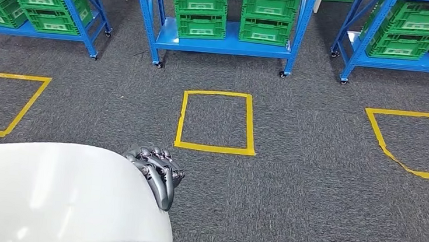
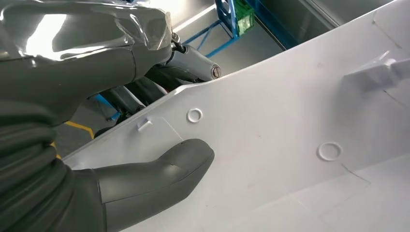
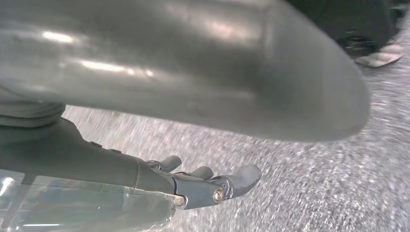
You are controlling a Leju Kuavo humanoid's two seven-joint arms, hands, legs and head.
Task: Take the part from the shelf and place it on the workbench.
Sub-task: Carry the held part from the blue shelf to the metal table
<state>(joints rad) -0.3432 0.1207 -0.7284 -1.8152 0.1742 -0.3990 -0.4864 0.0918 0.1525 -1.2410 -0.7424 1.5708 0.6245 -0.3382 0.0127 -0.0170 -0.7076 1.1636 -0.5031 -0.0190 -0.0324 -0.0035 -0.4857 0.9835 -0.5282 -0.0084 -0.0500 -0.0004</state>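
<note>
While the large white moulded plastic part (image 1: 59,195) rides low at your left side, clear of the blue metal shelves (image 1: 225,43) with green slatted crates (image 1: 198,8), keep it level and walk steadily; I judge the carry to the workbench is under way, with no workbench in sight. Your left hand (image 1: 158,171) grips the part's edge, dark fingers (image 1: 161,163) curled over the outside, thumb (image 2: 159,169) pressed flat on the inner face. Your right hand (image 3: 212,186) hangs over grey carpet (image 1: 311,194), fingers loosely extended, holding nothing.
</note>
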